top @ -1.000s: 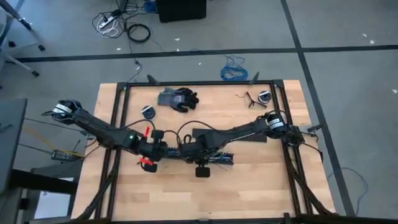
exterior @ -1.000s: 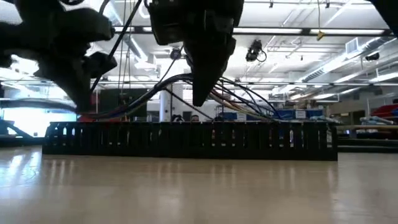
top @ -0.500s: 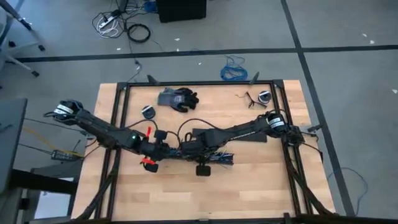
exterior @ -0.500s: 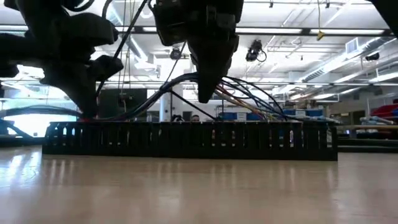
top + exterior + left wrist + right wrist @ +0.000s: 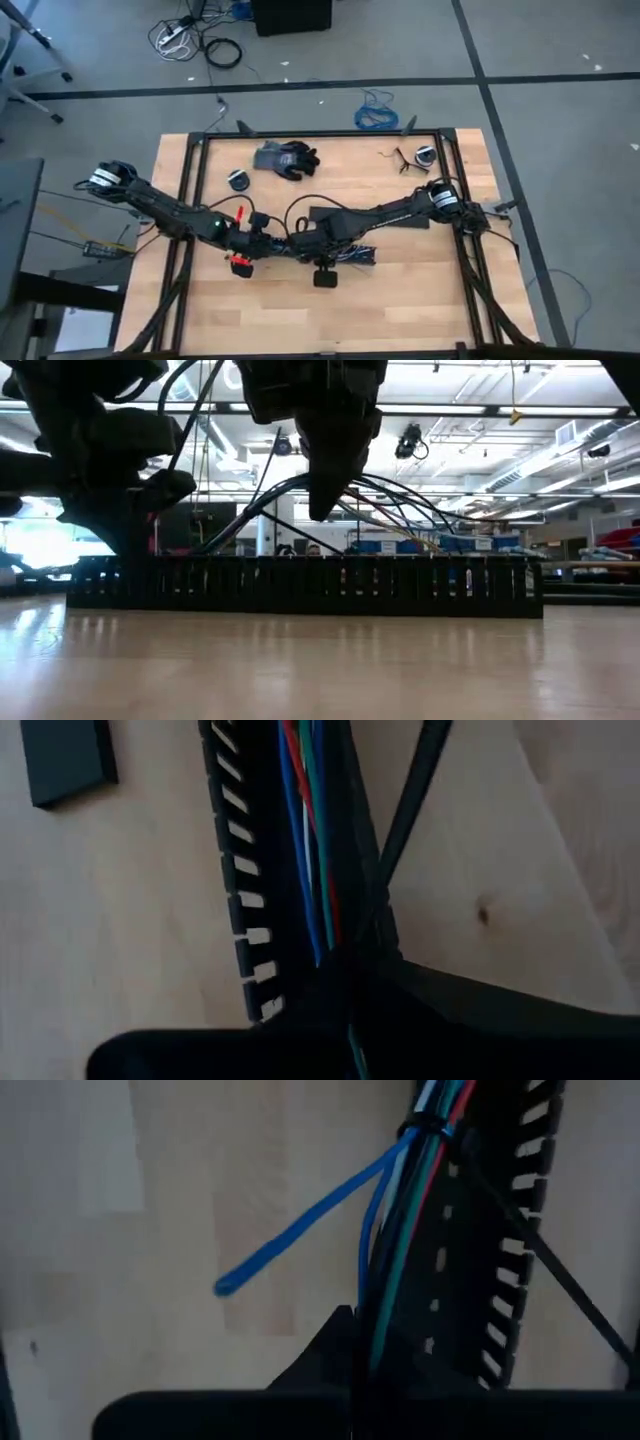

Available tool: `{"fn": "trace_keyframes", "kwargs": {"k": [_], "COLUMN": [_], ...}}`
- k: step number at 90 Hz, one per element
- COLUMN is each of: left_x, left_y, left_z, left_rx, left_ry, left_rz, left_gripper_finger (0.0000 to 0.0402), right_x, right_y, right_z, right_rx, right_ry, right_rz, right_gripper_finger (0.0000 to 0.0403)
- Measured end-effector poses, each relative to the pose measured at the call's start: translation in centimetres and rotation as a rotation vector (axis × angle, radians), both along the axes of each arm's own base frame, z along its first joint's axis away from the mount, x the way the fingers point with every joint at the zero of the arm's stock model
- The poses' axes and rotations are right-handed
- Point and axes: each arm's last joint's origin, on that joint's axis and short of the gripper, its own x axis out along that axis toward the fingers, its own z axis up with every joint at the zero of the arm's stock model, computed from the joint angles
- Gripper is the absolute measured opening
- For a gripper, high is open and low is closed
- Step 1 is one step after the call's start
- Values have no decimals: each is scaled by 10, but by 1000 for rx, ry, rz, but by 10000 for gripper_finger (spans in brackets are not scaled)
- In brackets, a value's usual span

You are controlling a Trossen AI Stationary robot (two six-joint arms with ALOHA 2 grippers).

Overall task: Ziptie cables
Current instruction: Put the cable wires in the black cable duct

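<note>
Mid-desk, both grippers met over the slotted duct. Within the last second the left gripper dropped toward the duct, while the right gripper stayed pinched on the cables, bowing them upward; the left gripper's opening I cannot tell.

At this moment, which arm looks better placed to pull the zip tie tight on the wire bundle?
Probably the right. In its wrist view the right gripper sits on the cables just below a black zip tie already looped around them. The left gripper holds the bundle farther along the slotted black duct.
</note>
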Motion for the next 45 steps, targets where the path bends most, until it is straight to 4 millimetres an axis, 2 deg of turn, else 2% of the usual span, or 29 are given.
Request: {"fn": "trace_keyframes", "kwargs": {"k": [20, 45], "left_x": [4, 10], "left_y": [-1, -3], "left_z": [3, 14], "left_rx": [-12, -31], "left_ry": [-35, -58], "left_rz": [2, 27], "left_gripper_finger": [14, 84], "right_x": [0, -6], "right_y": [0, -1], "right_z": [0, -2], "right_rx": [12, -3], "right_ry": [4, 66], "right_rz": [-5, -11], "right_gripper_finger": [0, 0]}}
